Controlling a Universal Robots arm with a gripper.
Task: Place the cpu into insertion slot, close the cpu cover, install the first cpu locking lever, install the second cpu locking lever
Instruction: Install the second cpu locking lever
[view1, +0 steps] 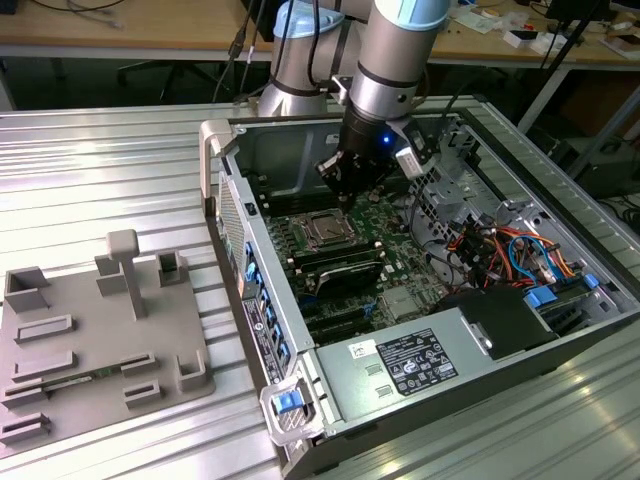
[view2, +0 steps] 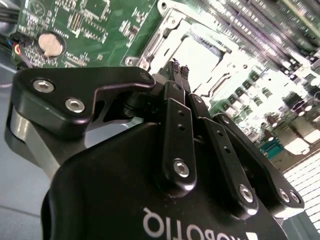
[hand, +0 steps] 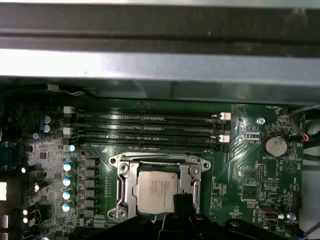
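Nearest the camera in the exterior view, a grey fixture tray (view1: 100, 340) with molded slots sits on the ribbed metal table (view1: 100, 170), on the exterior view's left, just beside the open computer case (view1: 290, 420). At the case's near end there's the power supply (view1: 420, 365) with its white label. A tangle of orange and blue cables (view1: 510, 250) sits on the exterior view's right.

Further in, on the green motherboard (view1: 385, 225), the cpu (hand: 156, 192) lies flat in its socket, silvery top facing up. The cpu cover (hand: 195, 172) is down around it, so the chip shows through the open centre of the frame. Beyond the socket, the first wrist view has the long black memory slots (hand: 145, 127) and a round coin battery (hand: 275, 146) off to one side.

The gripper (view2: 179, 70) hangs right above the edge of the socket. In the second wrist view its fingertips look pressed together, with nothing between them. Whether they actually touch the cover or a lever, I can't tell.

Farthest back, the arm (view1: 395, 50) rises toward the wooden desks (view1: 120, 25).
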